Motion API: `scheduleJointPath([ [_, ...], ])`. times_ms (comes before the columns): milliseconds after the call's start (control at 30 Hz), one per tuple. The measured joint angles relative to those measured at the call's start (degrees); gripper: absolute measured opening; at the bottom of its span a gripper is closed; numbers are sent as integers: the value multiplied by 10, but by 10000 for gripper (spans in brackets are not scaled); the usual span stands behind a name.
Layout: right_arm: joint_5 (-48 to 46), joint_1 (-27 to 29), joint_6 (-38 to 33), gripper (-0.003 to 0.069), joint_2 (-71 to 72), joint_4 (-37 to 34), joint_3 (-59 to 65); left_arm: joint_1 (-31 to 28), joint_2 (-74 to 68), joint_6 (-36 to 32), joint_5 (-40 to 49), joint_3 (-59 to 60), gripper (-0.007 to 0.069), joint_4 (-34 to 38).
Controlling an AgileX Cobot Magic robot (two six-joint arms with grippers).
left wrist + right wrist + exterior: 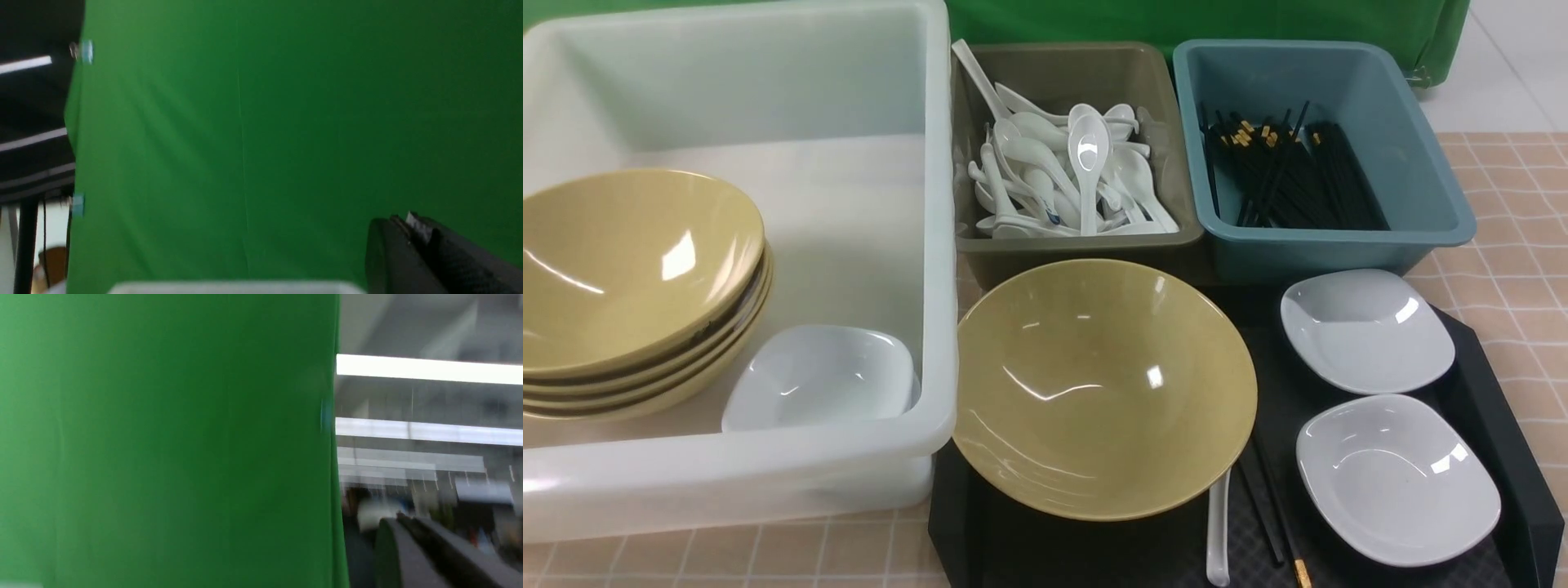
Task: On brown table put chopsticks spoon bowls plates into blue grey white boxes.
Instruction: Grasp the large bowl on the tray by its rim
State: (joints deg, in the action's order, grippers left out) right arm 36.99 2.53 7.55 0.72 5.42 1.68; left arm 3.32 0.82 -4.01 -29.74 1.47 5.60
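On a black tray stand a yellow bowl and two white plates, with a white spoon and black chopsticks lying between them. The white box holds a stack of yellow bowls and one plate. Several spoons fill the grey box; more chopsticks lie in the blue box. Neither gripper shows in the front view. My left gripper is shut and my right gripper slightly open, both empty, facing a green curtain.
The brown table shows to the right of the tray and blue box and along the near edge. A green curtain hangs behind the boxes. The rim of the white box lies low in the left wrist view.
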Motion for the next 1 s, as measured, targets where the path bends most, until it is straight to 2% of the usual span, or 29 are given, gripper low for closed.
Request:
scheduleJointPath([
  [67,54,0,40,58,0,0,-1,0,0,13,-55,0,5,0],
  [200,50,0,149,64,0,0,-1,0,1,66,-152,0,5,2],
  [267,40,0,201,64,0,-3,-6,0,1,110,-148,-13,5,2],
  [367,14,0,207,64,-2,-5,-42,0,1,157,-88,-72,5,-9],
  [400,-10,0,183,64,-12,-6,-88,0,-8,179,-15,-138,5,-27],
  [433,-10,0,183,64,-12,-6,-94,0,-10,182,5,-156,5,-33],
  [500,-66,0,108,64,-44,-6,-185,0,-63,183,133,-274,5,-86],
  [633,-187,0,-8,64,-101,-7,-271,0,-174,166,251,-388,5,-165],
  [667,-245,0,-41,64,-122,-7,-287,0,-210,166,271,-406,5,-177],
  [700,-266,0,-55,64,-129,-7,-289,0,-217,166,271,-408,5,-177],
  [767,-393,0,-137,64,-180,-7,-293,1,-290,180,327,-433,5,-182],
  [833,-493,0,-187,64,-234,-7,-276,1,-348,193,404,-457,5,-166],
  [933,-596,-4,-194,64,-302,-21,-240,1,-424,182,531,-494,5,-112],
  [967,-603,-4,-193,64,-307,-21,-238,1,-429,179,550,-500,5,-102],
  [1000,-646,-9,-180,64,-339,-49,-228,1,-469,136,615,-523,5,-56],
])
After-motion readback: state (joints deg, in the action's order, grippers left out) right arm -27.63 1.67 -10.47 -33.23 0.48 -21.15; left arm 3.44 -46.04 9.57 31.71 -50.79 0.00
